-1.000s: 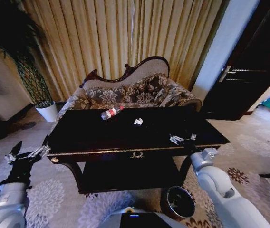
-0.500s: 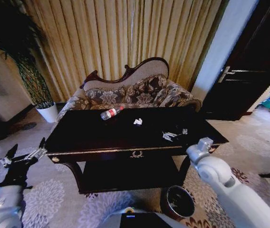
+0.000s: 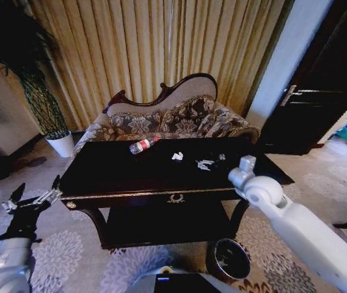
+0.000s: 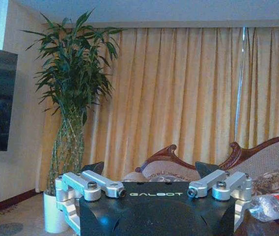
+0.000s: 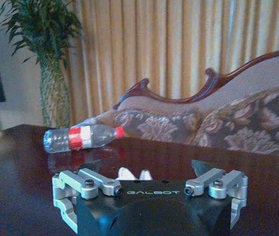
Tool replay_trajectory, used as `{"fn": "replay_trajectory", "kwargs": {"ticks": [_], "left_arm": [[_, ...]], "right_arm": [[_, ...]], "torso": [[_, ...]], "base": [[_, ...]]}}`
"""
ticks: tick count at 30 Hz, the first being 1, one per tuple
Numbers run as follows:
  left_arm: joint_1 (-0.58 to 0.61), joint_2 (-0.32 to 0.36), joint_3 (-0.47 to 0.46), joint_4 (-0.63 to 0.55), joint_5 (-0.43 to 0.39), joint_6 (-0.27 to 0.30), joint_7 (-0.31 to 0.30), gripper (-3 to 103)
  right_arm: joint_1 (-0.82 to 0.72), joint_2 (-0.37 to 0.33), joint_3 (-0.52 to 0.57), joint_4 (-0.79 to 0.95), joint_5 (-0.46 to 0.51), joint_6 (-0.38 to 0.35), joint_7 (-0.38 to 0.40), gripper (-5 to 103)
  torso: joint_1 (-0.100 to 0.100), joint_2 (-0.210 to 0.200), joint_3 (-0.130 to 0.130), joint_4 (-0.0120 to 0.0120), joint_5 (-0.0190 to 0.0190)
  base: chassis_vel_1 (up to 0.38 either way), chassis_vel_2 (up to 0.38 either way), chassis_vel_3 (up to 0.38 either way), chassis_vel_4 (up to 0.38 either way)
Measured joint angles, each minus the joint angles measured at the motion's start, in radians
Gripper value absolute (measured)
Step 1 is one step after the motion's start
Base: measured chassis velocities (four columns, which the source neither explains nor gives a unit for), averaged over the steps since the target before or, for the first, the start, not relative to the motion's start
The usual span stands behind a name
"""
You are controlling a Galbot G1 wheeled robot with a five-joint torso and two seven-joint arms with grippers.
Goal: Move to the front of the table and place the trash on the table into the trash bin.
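So the robot's parked in front of the table, which has a sofa right behind it and curtains behind that. The right gripper is out over the tabletop with its fingers spread wide, nothing in them, sitting just beside the paper scrap on the robot's right of it. In the right wrist view that scrap pokes up just past the gripper body, between the two open fingers but not touching either one as far as I can tell. The bottle is lying on its side near the back edge of the table, red cap pointing toward the sofa, well left of the scrap. The bin is on the carpet below the table's front right corner, close to the robot's base. The left gripper hangs off the table's left end, low over the carpet, fingers apart and empty. There's a plant in a white pot back in the left corner.
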Motion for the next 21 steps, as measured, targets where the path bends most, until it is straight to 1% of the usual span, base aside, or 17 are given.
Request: {"fn": "replay_trajectory", "kwargs": {"ticks": [1,3,4,6,7,9,11,13,15,16,17,21], "left_arm": [[0.000,0.000,0.000,0.000,0.000,0.000,0.000,100],[0.003,-0.004,-0.001,0.000,0.004,0.000,-0.001,100],[0.003,-0.004,-0.001,0.000,0.004,0.000,-0.001,100],[0.003,-0.004,-0.001,0.000,0.007,0.000,-0.001,100],[0.003,-0.004,-0.001,0.000,0.007,0.000,-0.001,100],[0.003,-0.004,-0.001,0.000,0.008,0.000,-0.002,100],[0.003,-0.004,-0.001,0.000,0.008,0.000,-0.002,100],[0.004,-0.007,-0.001,0.000,0.010,0.000,-0.003,100],[0.004,-0.007,-0.001,0.000,0.010,0.000,-0.003,100],[0.009,-0.009,-0.004,0.000,0.011,-0.002,-0.003,100],[0.012,-0.009,-0.006,0.000,0.012,-0.005,-0.003,100],[0.017,-0.007,-0.011,0.000,0.012,-0.009,-0.002,100]], "right_arm": [[0.000,0.000,0.000,0.000,0.000,0.000,0.000,100],[0.064,0.026,-0.067,-0.036,0.026,-0.022,0.002,100],[0.064,0.026,-0.067,-0.036,0.026,-0.022,0.002,100],[0.121,0.060,-0.121,-0.065,0.066,-0.046,0.017,100],[0.121,0.060,-0.121,-0.065,0.066,-0.046,0.017,100],[0.173,0.095,-0.165,-0.089,0.091,-0.063,0.039,100],[0.192,0.107,-0.180,-0.101,0.093,-0.065,0.044,100],[0.235,0.133,-0.214,-0.130,0.092,-0.066,0.048,100],[0.235,0.133,-0.214,-0.130,0.092,-0.066,0.048,100],[0.278,0.159,-0.246,-0.164,0.078,-0.066,0.048,100],[0.295,0.170,-0.260,-0.181,0.069,-0.066,0.049,100],[0.327,0.190,-0.292,-0.220,0.031,-0.066,0.049,100]], "torso": [[0.000,0.000,0.000,0.0000,0.0000],[0.000,0.000,0.000,-0.0001,0.0003],[0.000,0.000,0.000,-0.0001,0.0003],[0.000,0.000,0.000,-0.0001,0.0002],[0.000,0.000,0.000,-0.0001,0.0002],[0.000,0.000,0.000,0.0001,0.0000],[0.000,0.000,0.000,0.0000,0.0000],[0.000,0.000,0.000,-0.0001,0.0000],[0.000,0.000,0.000,-0.0001,0.0000],[0.000,0.000,0.000,-0.0002,-0.0001],[0.000,0.000,0.000,-0.0004,0.0001],[0.000,0.000,0.000,0.0001,0.0000]], "base": [[0.000,0.000,0.000,0.000],[0.000,0.000,0.000,0.000],[0.000,0.000,0.000,0.000],[0.000,0.000,0.000,0.000],[0.000,0.000,0.000,0.000],[0.000,0.000,0.000,0.000],[0.000,0.000,0.000,0.000],[0.000,0.000,0.000,0.000],[0.000,0.000,0.000,0.000],[0.000,0.000,0.000,0.000],[0.000,0.000,0.000,0.000],[0.000,0.000,0.000,0.000]]}}
